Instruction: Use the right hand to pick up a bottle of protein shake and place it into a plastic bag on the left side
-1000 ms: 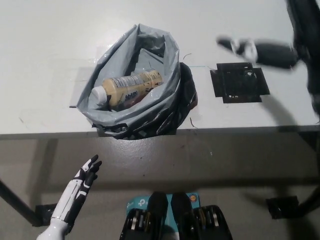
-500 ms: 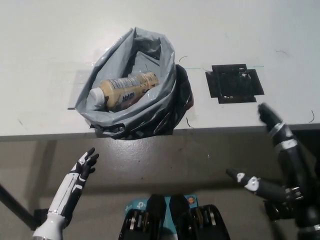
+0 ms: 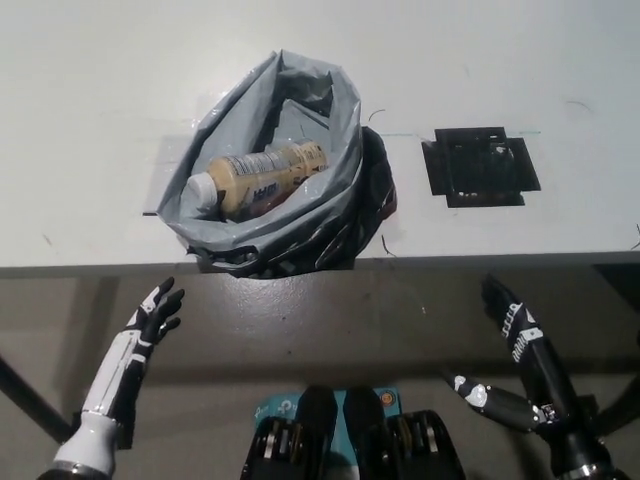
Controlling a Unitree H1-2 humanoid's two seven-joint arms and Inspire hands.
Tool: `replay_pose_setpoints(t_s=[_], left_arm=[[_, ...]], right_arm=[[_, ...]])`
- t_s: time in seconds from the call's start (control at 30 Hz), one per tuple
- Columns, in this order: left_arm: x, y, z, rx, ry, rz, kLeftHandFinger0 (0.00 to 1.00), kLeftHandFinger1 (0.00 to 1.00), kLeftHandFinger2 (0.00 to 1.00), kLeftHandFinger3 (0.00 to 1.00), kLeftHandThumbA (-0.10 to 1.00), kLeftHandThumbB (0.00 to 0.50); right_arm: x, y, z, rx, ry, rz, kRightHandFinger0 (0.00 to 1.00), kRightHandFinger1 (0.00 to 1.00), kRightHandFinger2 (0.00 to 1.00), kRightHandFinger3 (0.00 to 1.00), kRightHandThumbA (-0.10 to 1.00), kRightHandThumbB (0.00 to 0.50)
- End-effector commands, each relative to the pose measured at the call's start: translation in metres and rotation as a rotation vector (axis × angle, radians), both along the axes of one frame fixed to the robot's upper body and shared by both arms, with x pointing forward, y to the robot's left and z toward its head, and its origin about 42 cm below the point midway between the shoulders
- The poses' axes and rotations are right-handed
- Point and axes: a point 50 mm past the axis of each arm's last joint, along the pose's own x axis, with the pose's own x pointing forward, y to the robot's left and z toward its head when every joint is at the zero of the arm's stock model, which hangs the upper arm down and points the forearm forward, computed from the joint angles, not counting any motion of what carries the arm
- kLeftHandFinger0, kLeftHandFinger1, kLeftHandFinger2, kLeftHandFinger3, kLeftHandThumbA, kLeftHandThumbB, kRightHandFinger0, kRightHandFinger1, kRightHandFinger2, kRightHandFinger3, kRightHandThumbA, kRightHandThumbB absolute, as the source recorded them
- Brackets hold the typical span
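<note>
Hidden parts: the far end of the protein shake bottle (image 3: pixel 262 178) sinks under the folds of the plastic bag (image 3: pixel 335 190); its base cannot be seen. The bag's near side droops over the table edge and hides its own bottom.
Cut off: the left arm leaves the picture at the lower left; the right arm leaves it at the lower right corner.
Writing: dark lettering runs along the bottle's label, too small and blurred to read. No brand can be made out.
Bottle: tan, with a white cap, lying on its side inside the bag, cap toward picture left.
Bag: grey, mouth open upward, standing on the white table (image 3: pixel 100 80) at its near edge, left of centre.
Black square: a dark patch (image 3: pixel 481 165) lies flat on the table, to the right of the bag and apart from it. What it is cannot be told.
Right hand (image 3: pixel 505 345): below the table edge at lower right, fingers spread, holding nothing.
Left hand (image 3: pixel 152 312): rests below the table edge at lower left, fingers apart, empty.
</note>
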Motion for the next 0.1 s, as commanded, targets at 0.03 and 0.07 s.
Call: replay_pose_setpoints(t_s=[0.03, 0.07], left_arm=[[0.0047, 0.0020, 0.0116, -0.011, -0.024, -0.023, 1.00, 1.00, 1.00, 1.00, 1.00, 0.125], [0.0047, 0.0020, 0.0116, -0.011, -0.024, -0.023, 1.00, 1.00, 1.00, 1.00, 1.00, 0.125]], right_arm=[[0.0070, 0.0017, 0.0092, -0.009, -0.051, 0.012, 1.00, 1.00, 1.00, 1.00, 0.85, 0.292], [0.0070, 0.0017, 0.0092, -0.009, -0.051, 0.012, 1.00, 1.00, 1.00, 1.00, 0.85, 0.292]])
